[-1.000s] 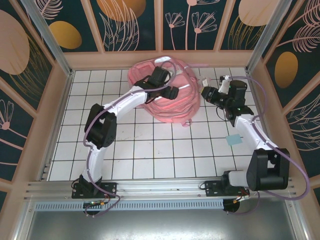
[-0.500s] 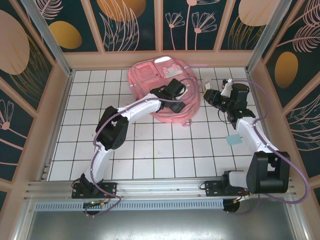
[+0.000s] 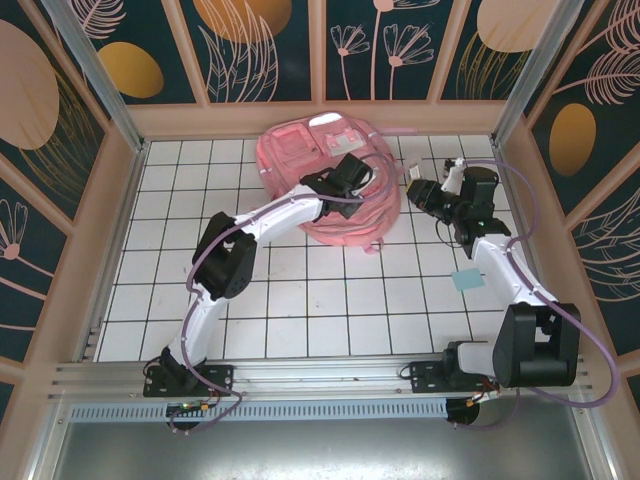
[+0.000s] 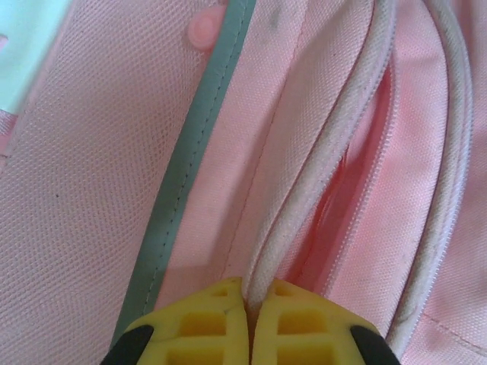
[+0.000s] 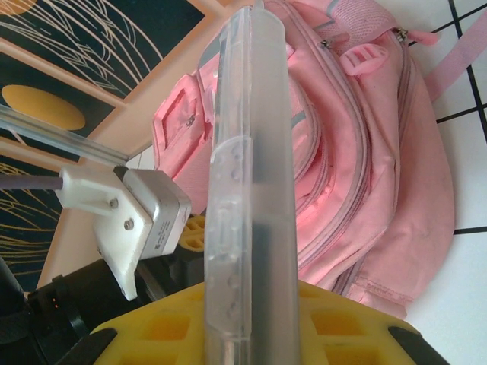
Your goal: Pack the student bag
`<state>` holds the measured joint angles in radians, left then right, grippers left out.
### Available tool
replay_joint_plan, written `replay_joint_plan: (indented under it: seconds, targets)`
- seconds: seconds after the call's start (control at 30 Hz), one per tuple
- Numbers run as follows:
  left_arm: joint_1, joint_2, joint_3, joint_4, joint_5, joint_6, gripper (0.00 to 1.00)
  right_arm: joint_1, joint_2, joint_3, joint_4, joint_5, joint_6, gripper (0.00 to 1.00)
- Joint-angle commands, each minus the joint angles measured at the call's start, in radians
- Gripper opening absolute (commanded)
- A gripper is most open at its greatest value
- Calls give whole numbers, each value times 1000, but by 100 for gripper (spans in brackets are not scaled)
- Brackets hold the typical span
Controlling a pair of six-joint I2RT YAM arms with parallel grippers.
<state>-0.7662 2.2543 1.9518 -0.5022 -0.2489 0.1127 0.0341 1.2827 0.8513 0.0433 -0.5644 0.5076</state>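
- Noted student bag (image 3: 295, 150) lying flat at far centre of white tiled table (image 3: 300, 300), close to the back wall; zip opening (image 4: 342, 190) parted in left wrist view.
- Found left gripper (image 4: 249, 334) over the bag's middle, jaws pressed fully together on the piped rim (image 4: 303, 194) of that opening. Judged this a pinch to lift the rim and widen the mouth.
- Found right gripper (image 5: 251, 334) just right of the bag, jaws narrowly apart and clamped on a clear plastic case (image 5: 247, 175), held edge-on toward the bag. Presumably staged for insertion.
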Motion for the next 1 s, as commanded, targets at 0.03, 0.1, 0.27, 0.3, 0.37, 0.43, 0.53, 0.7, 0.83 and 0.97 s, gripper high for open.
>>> replay_joint_plan:
  seconds: [0.03, 0.1, 0.27, 0.3, 0.37, 0.43, 0.53, 0.7, 0.83, 0.97]
  targets:
    - [50, -59, 82, -18, 74, -93, 0, 17, -15, -17, 20, -42, 11, 14]
    - [79, -73, 104, -28, 129, -151, 0, 41, -3, -20, 25, -38, 13, 15]
    - [102, -102, 107, -7, 149, -193, 0, 105, 64, -29, 84, -64, 59, 15]
    - [103, -98, 112, -4, 153, -197, 0, 120, 85, -31, 106, -76, 74, 15]
    - [108, -90, 131, -5, 169, -214, 0, 149, 126, -28, 148, -91, 101, 15]
    - [111, -85, 153, -5, 199, -232, 0, 175, 174, -23, 203, -110, 134, 15]
    - [112, -91, 181, -2, 248, -252, 0, 205, 264, 14, 285, -151, 187, 15]
    - [112, -122, 186, 12, 313, -283, 0, 233, 437, 124, 398, -159, 261, 15]
    - [112, -146, 138, 58, 373, -317, 0, 253, 604, 252, 525, -190, 388, 15]
    - [111, -145, 115, 86, 395, -363, 0, 299, 709, 331, 563, -54, 568, 15]
